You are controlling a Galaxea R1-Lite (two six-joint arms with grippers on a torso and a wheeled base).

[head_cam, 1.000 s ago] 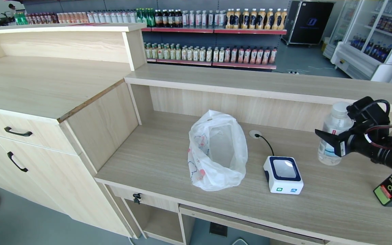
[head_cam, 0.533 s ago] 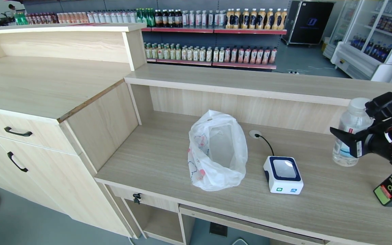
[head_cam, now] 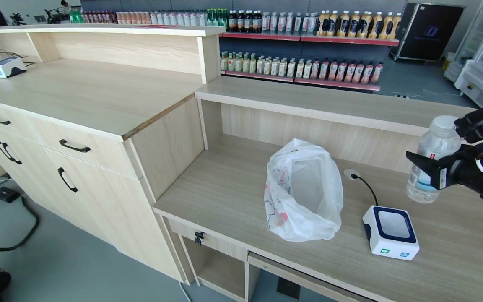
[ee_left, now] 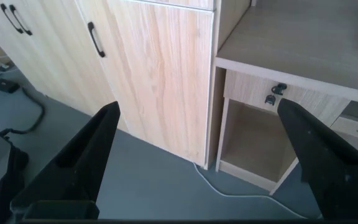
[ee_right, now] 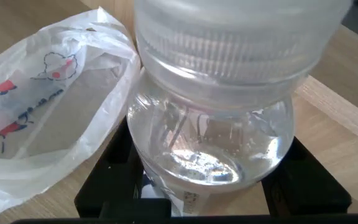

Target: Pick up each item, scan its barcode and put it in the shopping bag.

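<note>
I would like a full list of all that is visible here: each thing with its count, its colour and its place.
water bottle: one, clear with a white cap, at the right end of the lower counter.
shopping bag: one, translucent white with red print, open, on the middle of the lower counter.
scanner: one, white with a dark blue frame, on the counter to the right of the bag.
cable: one, black, runs from the scanner to a hole behind it.
lower counter: one, light wood.
second scanner: one, white, far left on the higher counter.
drink shelves: two, red, behind the counter.
left gripper: black, jaws open, low beside the cabinet.
right gripper: black, jaws closed on the water bottle.
</note>
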